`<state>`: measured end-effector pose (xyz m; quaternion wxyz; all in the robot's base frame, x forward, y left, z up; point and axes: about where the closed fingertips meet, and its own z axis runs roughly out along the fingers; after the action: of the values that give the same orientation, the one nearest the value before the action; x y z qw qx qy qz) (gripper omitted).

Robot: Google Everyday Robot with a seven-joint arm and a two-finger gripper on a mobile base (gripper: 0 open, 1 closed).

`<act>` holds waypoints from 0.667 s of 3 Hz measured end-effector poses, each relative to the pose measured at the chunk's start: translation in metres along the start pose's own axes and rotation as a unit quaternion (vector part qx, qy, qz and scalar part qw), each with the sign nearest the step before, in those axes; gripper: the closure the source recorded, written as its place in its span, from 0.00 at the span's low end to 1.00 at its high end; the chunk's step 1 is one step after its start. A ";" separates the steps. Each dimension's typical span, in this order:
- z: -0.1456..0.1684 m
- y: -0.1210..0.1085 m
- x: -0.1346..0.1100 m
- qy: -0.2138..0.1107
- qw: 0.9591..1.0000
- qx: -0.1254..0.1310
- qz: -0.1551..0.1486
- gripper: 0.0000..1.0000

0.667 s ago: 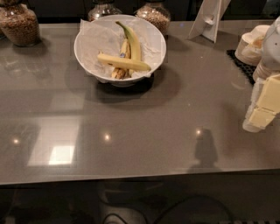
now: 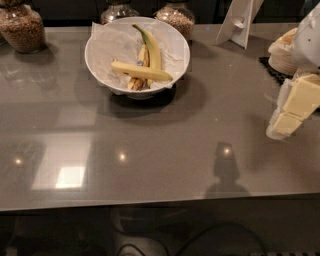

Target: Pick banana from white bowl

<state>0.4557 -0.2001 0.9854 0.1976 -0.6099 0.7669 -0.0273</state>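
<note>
The white bowl (image 2: 100, 40) stands at the back middle of the grey counter (image 2: 150, 150), lined with crumpled white paper. In it lie a few bananas: a yellow banana (image 2: 142, 72) lies across the front, and a greenish one (image 2: 152, 50) curves up behind it. My gripper (image 2: 292, 112), cream-coloured, hangs over the counter at the right edge of the camera view, well to the right of the bowl and a little nearer the front. It holds nothing that I can see.
Three glass jars of grains stand along the back edge: one at the left (image 2: 22, 27) and two behind the bowl (image 2: 117, 11) (image 2: 175, 15). A white stand (image 2: 239, 20) is at the back right. Stacked cream paper bowls (image 2: 284, 50) sit behind my gripper.
My gripper has shifted slightly left and up. The bowl and bananas have not moved.
</note>
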 end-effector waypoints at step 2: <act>0.016 -0.061 -0.093 -0.123 0.991 0.048 -0.011 0.00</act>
<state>0.5338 -0.1244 1.0127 0.3196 -0.6067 0.7278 0.0087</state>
